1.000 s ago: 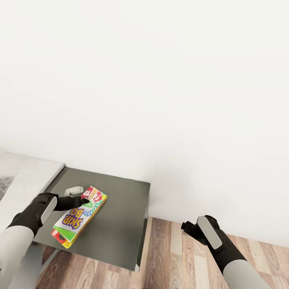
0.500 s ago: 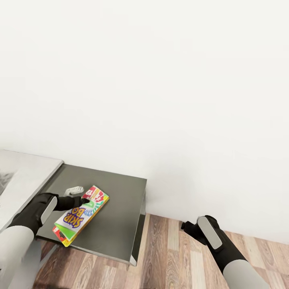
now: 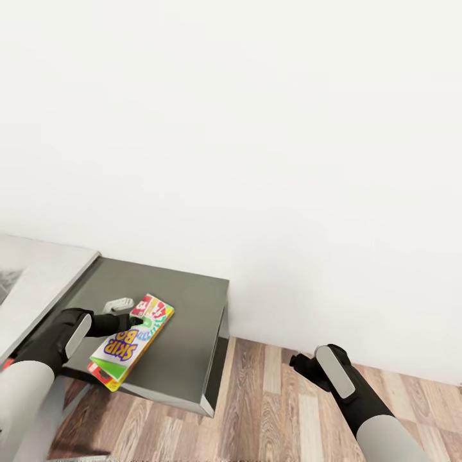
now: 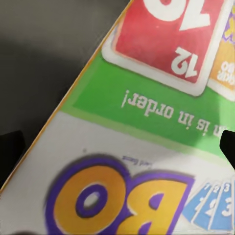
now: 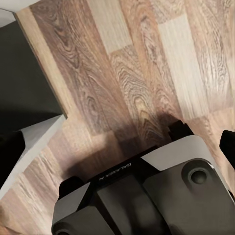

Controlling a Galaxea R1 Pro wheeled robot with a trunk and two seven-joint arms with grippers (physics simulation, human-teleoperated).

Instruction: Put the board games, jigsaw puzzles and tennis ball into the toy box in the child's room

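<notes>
White wall (image 3: 256, 128) takes up most of the head view. Wood-plank floor (image 3: 289, 410) runs below it, and the right wrist cam shows the same floor w/ my own base (image 5: 147, 196) over it. The table (image 3: 179, 301): dark-grey lower wing sits against the wall, w/ the light-grey top (image 3: 38, 276) adjoining it on the side away from my right arm.

SKIP-BO board game (image 3: 131, 341) is over the dark wing, near its front edge, held flat-ish w/ one end past that edge. Can't tell if it touches the wing. My left gripper (image 3: 136, 321) has it: fingers pinched on the box at the end nearer the wall. Left wrist cam is close on the box lid (image 4: 137, 137): red card, green band, big "BO".

The small light-grey piece just beside the box, wall side, is part of my left gripper.

My right gripper (image 3: 296, 360) hangs over the floor, well apart from the table. Finger spread: can't tell.
</notes>
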